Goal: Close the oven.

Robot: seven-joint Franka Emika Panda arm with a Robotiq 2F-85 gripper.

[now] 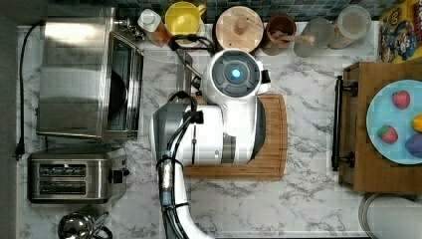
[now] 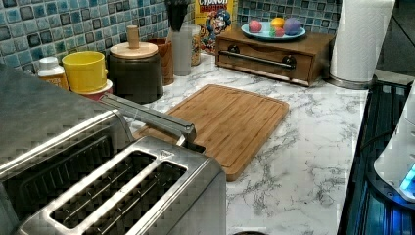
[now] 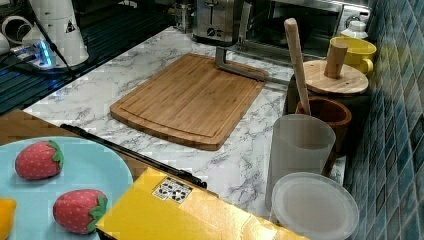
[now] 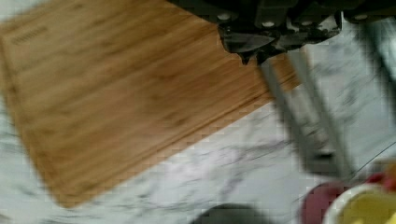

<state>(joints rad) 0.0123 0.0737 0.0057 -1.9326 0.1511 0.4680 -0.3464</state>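
Note:
The oven (image 1: 74,74) stands at the top view's left, and its dark interior (image 1: 119,89) is exposed. Its glass door hangs down flat toward the counter. The door's long metal bar handle (image 1: 184,69) lies just past the wooden cutting board; it also shows in the left view as the handle (image 2: 147,116), in the right view as the handle (image 3: 240,67) and in the wrist view as the handle (image 4: 303,116). My white arm (image 1: 234,99) hovers over the board beside that handle. The gripper (image 4: 253,58) hangs well above the board's corner next to the bar, shut with nothing in it.
A two-slot toaster (image 1: 74,177) sits beside the oven, with a kettle (image 1: 82,226) near the counter's edge. The cutting board (image 1: 273,149) lies mid-counter. A yellow mug (image 1: 183,19), a lidded canister (image 1: 239,27) and cups line the tiled wall. A wooden drawer box (image 1: 383,169) carries a plate of toy fruit.

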